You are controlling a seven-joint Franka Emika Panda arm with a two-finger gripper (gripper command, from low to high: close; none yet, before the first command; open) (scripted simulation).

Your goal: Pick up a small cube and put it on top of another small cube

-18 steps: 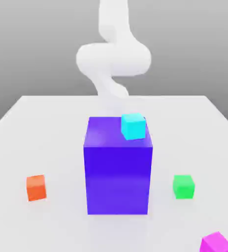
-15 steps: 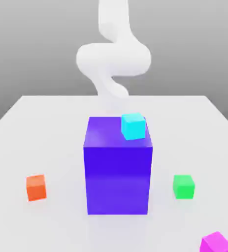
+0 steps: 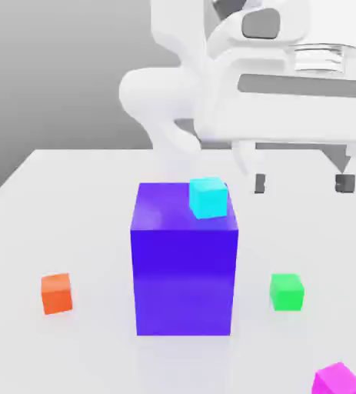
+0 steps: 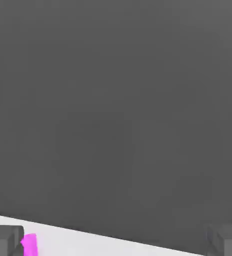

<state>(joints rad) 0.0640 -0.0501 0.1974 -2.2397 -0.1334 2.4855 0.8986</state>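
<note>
Pincer (image 3: 302, 183) hangs high over the white surface (image 3: 73, 192), fingers spread wide and gripping nothing, dark pads pointing down beside the big blue-violet block (image 3: 184, 262). The small magenta cube (image 3: 338, 380) sits well below it on the exterior view's right, at the near edge of the surface and cut off by the frame's border. In the hand view a sliver of that magenta cube (image 4: 29, 244) shows just beside one grey fingertip (image 4: 5, 239).

Risks from here appear to be several. The cube lies close to the surface's near edge, so a finger landing on its top or nudging its side could push it off. It also looks turned at an angle; pads that close on its corners rather than flat faces would likely twist or squirt it free. The big block stands between the magenta cube and the orange cube (image 3: 56, 293), and a low carry across could clip it or knock the cyan cube (image 3: 208, 197) perched near its top corner. The green cube (image 3: 287, 292) is the nearest resting place, yet its top is small, and a release slightly off centre would probably tip the load over.

Containers: none are present. No box, tray or bowl stands on the surface, only loose cubes and the big block.
</note>
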